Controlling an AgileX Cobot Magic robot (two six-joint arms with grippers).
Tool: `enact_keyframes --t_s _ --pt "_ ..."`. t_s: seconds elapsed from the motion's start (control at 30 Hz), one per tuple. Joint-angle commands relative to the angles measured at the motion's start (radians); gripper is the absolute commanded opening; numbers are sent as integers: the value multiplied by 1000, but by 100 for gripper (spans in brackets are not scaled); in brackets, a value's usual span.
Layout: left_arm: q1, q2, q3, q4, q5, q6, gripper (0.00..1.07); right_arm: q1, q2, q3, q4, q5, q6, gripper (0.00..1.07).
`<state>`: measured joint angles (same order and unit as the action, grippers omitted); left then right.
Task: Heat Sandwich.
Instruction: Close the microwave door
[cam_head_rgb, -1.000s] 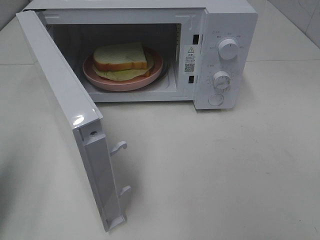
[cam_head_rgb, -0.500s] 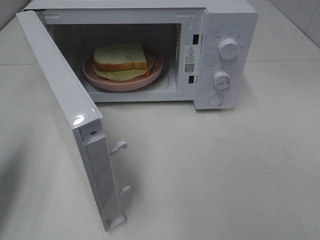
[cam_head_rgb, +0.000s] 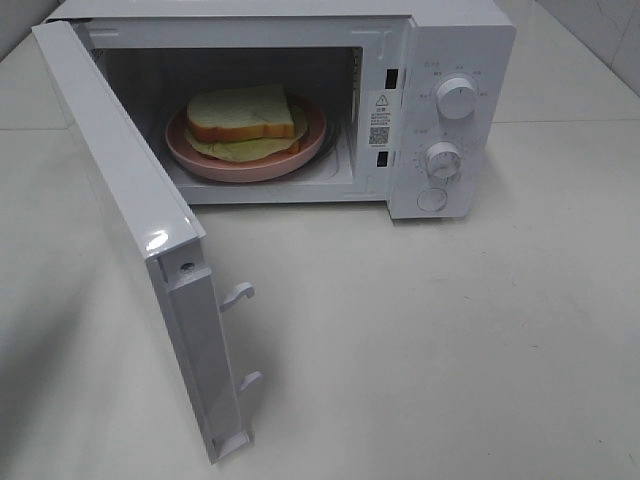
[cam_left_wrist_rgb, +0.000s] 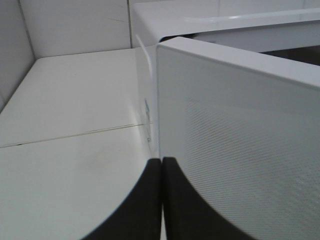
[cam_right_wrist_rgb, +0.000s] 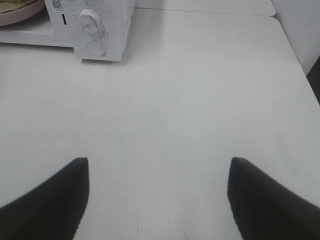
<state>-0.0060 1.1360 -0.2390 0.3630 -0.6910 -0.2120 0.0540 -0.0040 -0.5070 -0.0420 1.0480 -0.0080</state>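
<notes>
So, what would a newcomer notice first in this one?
The white microwave has its door swung wide open to the left, and inside sits the sandwich on a pink plate. The left gripper, shut, is close by the door; the right gripper is open over bare table.

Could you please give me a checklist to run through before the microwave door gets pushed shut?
1. The sandwich lies on the pink plate inside the microwave: ok.
2. The plate rim sits behind the cavity's front edge: ok.
3. The door stands wide open, both latch hooks showing: ok.
4. The left end effector is shut, by the door's outer face: ok.
5. The left end effector touches the door: cannot tell.
6. The right end effector is open over the table, away from the door: ok.
</notes>
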Motion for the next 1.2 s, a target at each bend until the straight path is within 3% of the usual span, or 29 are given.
enact_keyframes --t_s 0.03,0.1,0.27,0.47,0.7,0.83,1.0,1.2 --pt "3 46 -14 86 -65 -51 0 -7 -26 3 -5 -11 8 75" --pt "-6 69 -24 101 -73 -70 0 -7 -26 3 -5 -11 8 75" --pt "-95 119 -44 92 -74 -40 0 -7 -26 3 -5 -11 8 75" --pt "-177 187 -46 18 -87 -34 0 -7 -26 3 -5 -11 8 75" --pt "-264 246 -46 -96 -122 70 0 -7 -26 3 -5 -11 8 75" --pt "-355 293 -61 -249 -131 172 0 -7 -26 3 -5 -11 8 75" --pt "-432 348 -122 -331 -127 212 0 -7 -26 3 -5 -11 8 75" --pt "-492 411 -197 -372 -124 212 0 -7 -26 3 -5 -11 8 75"
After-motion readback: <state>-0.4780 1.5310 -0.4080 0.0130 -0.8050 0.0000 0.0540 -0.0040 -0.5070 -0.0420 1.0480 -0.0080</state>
